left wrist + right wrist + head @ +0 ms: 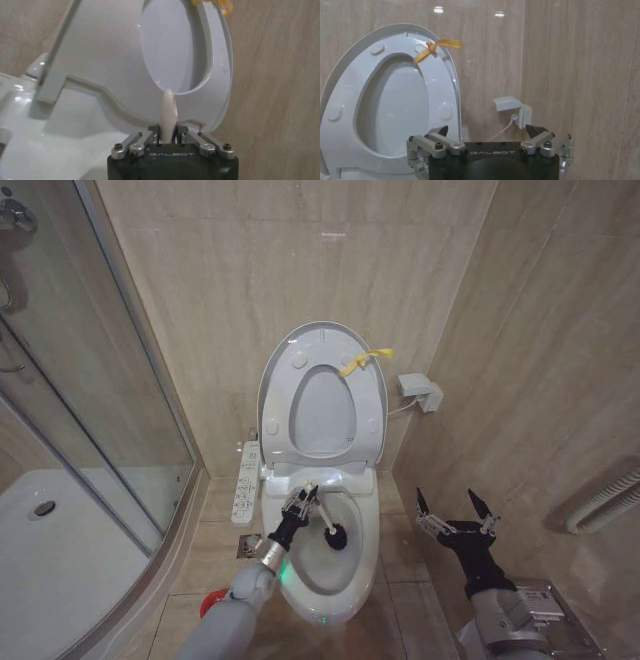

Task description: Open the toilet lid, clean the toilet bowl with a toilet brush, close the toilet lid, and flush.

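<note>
The toilet lid (322, 415) stands raised against the back wall with the white seat ring (285, 395) up in front of it and a yellow strap (365, 362) at the rim. My left gripper (303, 498) is over the toilet bowl (366, 548), shut on the toilet brush's white handle (168, 108). The brush's dark head (338, 536) is down inside the bowl. My right gripper (455, 515) hangs open to the right of the toilet, holding nothing. The right wrist view has that gripper (487, 130) facing the raised lid (395, 105) and strap (437, 47).
A glass shower screen (90, 430) and white shower tray (60, 530) fill the left. A button panel (246, 480) juts from the toilet's left side. A red holder (208, 605) sits on the floor by my left arm. A wall socket (420, 390) is right of the lid.
</note>
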You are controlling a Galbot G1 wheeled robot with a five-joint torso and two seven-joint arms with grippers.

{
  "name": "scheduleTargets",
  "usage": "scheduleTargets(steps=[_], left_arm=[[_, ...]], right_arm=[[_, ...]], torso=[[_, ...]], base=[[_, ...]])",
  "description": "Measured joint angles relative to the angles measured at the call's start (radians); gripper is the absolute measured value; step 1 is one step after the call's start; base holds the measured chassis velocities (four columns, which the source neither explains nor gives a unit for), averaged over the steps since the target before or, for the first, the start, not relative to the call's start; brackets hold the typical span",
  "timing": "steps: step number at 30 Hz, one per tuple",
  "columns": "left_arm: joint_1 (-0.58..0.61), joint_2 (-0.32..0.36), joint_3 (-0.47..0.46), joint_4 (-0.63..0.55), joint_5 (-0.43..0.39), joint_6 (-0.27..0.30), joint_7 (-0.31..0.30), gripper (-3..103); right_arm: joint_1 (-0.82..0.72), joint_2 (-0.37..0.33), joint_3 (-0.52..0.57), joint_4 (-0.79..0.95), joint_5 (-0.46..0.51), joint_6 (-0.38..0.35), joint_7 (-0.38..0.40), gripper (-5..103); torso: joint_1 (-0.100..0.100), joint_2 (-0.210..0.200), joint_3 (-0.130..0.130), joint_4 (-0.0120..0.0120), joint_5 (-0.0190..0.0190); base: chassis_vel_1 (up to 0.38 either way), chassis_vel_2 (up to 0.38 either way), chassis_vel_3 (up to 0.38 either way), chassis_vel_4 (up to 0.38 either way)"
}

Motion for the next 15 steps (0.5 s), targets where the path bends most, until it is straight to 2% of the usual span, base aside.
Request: scheduleTargets(steps=[5,15], left_arm=[[0.076,0.029,-0.031,-0.079,-0.036,0.025,-0.024,22],[0.233,0.027,-0.060,-0.186,-0.056,0.048,-0.052,22]], right_arm=[[0.000,0.000,0.000,0.000,0.000,0.000,0.000,100],[0.000,0.000,0.000,0.000,0.000,0.000,0.000,100]], torso=[[0.000,0.000,0.000,0.0002,0.0000],[0.000,0.000,0.000,0.0005,0.0003]], base=[[0.000,0.000,0.000,0.000],[0.000,0.000,0.000,0.000]])
